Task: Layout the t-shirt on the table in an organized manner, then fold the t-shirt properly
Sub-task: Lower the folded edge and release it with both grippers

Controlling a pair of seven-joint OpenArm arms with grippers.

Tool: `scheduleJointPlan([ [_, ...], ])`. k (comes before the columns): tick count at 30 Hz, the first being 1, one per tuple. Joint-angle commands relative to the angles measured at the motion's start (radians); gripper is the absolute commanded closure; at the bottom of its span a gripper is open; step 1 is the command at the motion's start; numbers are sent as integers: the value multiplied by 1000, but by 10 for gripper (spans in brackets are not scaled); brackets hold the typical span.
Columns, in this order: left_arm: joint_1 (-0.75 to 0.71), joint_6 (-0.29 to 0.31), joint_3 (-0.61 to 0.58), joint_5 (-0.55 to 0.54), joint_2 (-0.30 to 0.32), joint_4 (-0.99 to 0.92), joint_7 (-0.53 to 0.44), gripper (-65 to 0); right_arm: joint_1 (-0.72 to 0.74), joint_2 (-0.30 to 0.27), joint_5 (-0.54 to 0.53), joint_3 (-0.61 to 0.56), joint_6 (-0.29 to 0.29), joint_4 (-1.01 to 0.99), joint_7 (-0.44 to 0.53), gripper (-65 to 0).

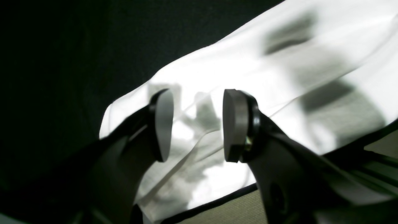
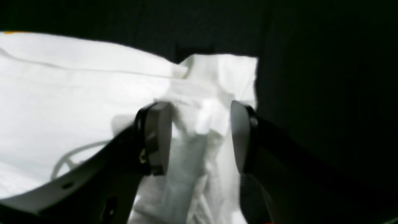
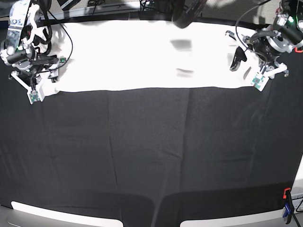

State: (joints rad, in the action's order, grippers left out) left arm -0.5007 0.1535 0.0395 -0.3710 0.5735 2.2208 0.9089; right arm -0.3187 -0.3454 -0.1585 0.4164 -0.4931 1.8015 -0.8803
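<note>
The white t-shirt [image 3: 142,61] lies spread wide along the far side of the table [image 3: 151,151], plain side up, with no print showing. At its end on the base view's right, my left gripper [image 3: 238,57] hovers. In the left wrist view the left gripper [image 1: 197,105] is open, its pads apart over wrinkled white cloth [image 1: 248,62]. My right gripper [image 3: 51,68] is at the shirt's other end. In the right wrist view the right gripper [image 2: 200,124] is open, with a bunched corner of the t-shirt [image 2: 77,93] lying between and beyond its pads.
Wrinkled black cloth covers the table in front of the shirt. An orange and blue clamp [image 3: 286,208] sits at the near right edge. The table's edge [image 1: 217,202] runs just behind the left gripper. A dark round object [image 3: 187,16] hangs above the far edge.
</note>
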Motion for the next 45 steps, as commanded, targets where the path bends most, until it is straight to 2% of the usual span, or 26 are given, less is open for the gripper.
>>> scheduleJointPlan([
  [1, 2, -7, 6, -5, 8, 17, -20, -243, 5, -14, -12, 9, 6, 4, 11, -296],
  [9, 2, -7, 6, -5, 9, 17, -20, -243, 5, -14, -60, 9, 2, -30, 4, -294],
  [14, 2, -7, 6, -5, 8, 17, -20, -243, 5, -14, -84, 9, -24, -27, -19, -201],
  [18, 2, -7, 6, -5, 9, 17, -20, -243, 5, -14, -84, 9, -25, -8, -21, -187],
  [24, 2, -7, 6, -5, 9, 17, -20, -243, 5, -14, -84, 9, -25, 52, -29, 0],
  [27, 2, -7, 6, -5, 9, 17, -20, -243, 5, -14, -84, 9, -26, 82, -58, 0],
  [31, 2, -7, 6, -5, 8, 17, -20, -243, -13, -14, -84, 9, -74, 133, -85, 0],
  [38, 2, -7, 6, -5, 8, 17, -20, -243, -113, -14, -77, 9, -76, 243, -68, 0],
  [45, 2, -5, 6, -5, 9, 17, -10, -243, -134, -15, -19, 10, -76, 252, -97, 0],
])
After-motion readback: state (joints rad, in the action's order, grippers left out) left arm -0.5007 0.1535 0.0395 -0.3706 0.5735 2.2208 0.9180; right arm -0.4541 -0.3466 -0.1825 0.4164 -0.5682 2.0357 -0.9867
